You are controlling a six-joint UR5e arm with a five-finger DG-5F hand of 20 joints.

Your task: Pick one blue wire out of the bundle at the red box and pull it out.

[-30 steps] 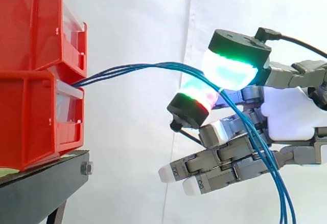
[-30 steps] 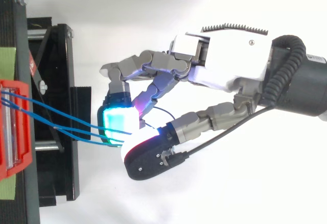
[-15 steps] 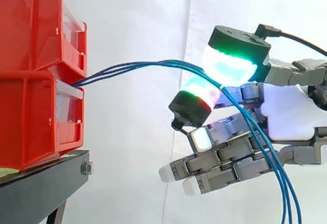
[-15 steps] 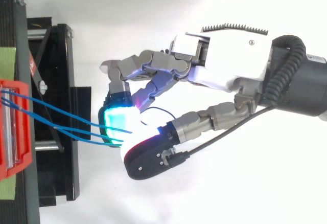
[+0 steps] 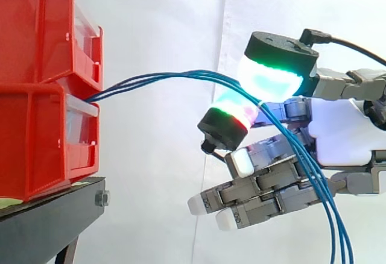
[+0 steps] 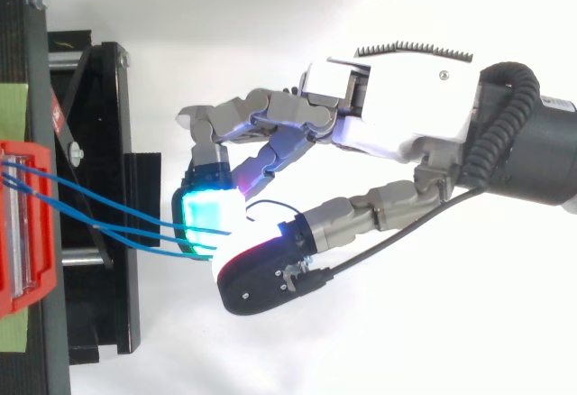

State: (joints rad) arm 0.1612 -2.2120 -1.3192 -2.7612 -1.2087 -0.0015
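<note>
Three thin blue wires (image 5: 157, 80) leave the slot between the two stacked red bins (image 5: 36, 95) and arch to the right into my hand (image 5: 341, 134). There they pass between a cyan-green glowing pad (image 5: 268, 80) above and a red-green glowing pad (image 5: 235, 110) below, which pinch at least one wire; I cannot tell how many. Behind the pinch the wires drop over the lower curled fingers and out of the bottom edge. From above, the wires (image 6: 117, 219) run from the red bin (image 6: 27, 224) to the cyan pad (image 6: 212, 210) of the hand (image 6: 397, 97).
The bins stand on a black stand (image 5: 48, 222) at the left, with its frame (image 6: 99, 188) reaching toward the hand. A white curtain hangs behind. A gap lies between the bins and the fingertips.
A white-tipped finger under the pinch has shifted a little. The hanging part of the wires has swayed slightly. The pinch and the wires' arc stay in place.
</note>
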